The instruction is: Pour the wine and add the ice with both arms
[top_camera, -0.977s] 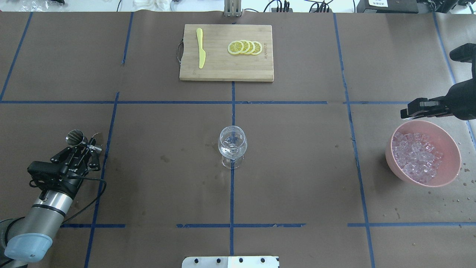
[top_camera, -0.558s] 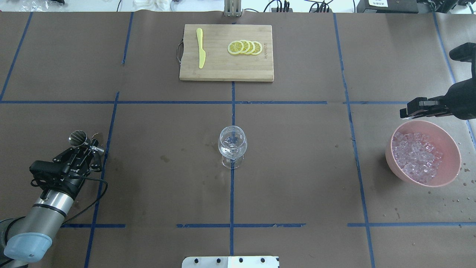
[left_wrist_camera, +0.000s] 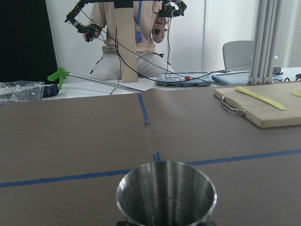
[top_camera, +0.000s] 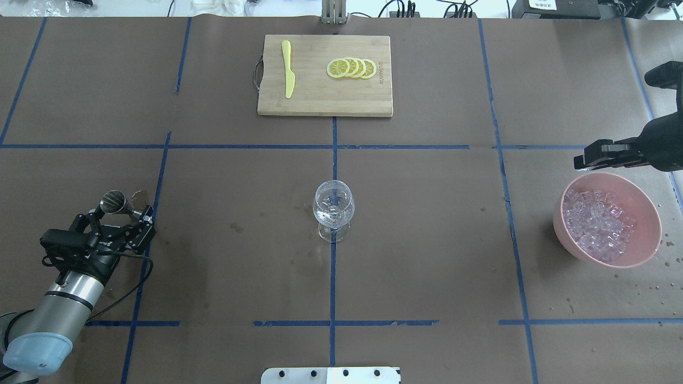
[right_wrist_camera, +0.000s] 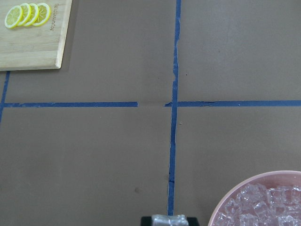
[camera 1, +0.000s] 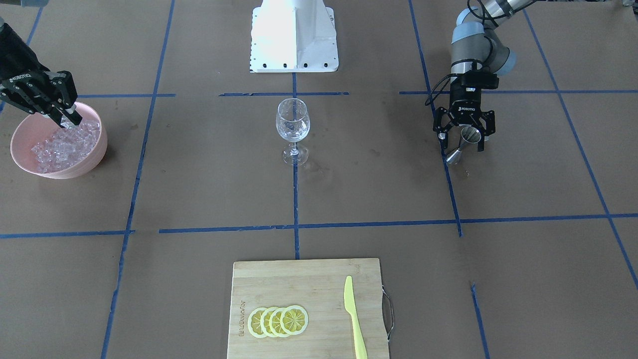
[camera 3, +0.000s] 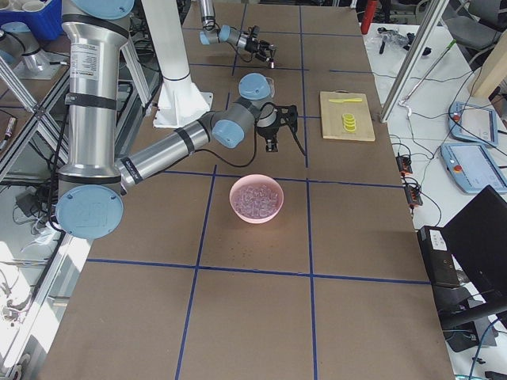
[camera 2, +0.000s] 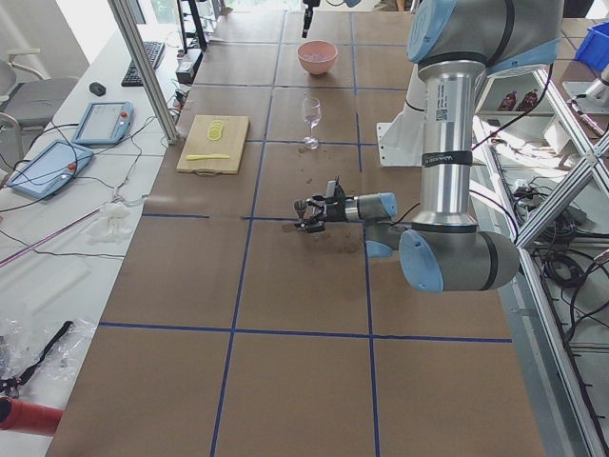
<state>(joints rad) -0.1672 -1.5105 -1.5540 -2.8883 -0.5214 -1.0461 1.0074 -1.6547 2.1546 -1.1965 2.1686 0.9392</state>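
Brown paper tbl [top_camera: 427,240] | blue tape [top_camera: 332,288] | ice [top_camera: 600,226] in bowl [camera 1: 79,169] | person [left_wrist_camera: 127,52] bkgd

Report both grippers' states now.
Left gripper: open around the metal cup.
Right gripper: closed on an ice cube.

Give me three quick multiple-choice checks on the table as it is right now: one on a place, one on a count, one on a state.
1. Where does the yellow knife lie?
A on the cutting board
B in a sink
C on a plate

2. How many lemon slices are there?
A two
B four
C six

3. How is the wine glass placed?
A lying on its side
B standing upright
C upside down

Answers:
1. A: the knife rests on the board, apart from the slices.
2. B: four overlapping slices show in a row.
3. B: its foot is down and its rim is up, and no gripper is near it.
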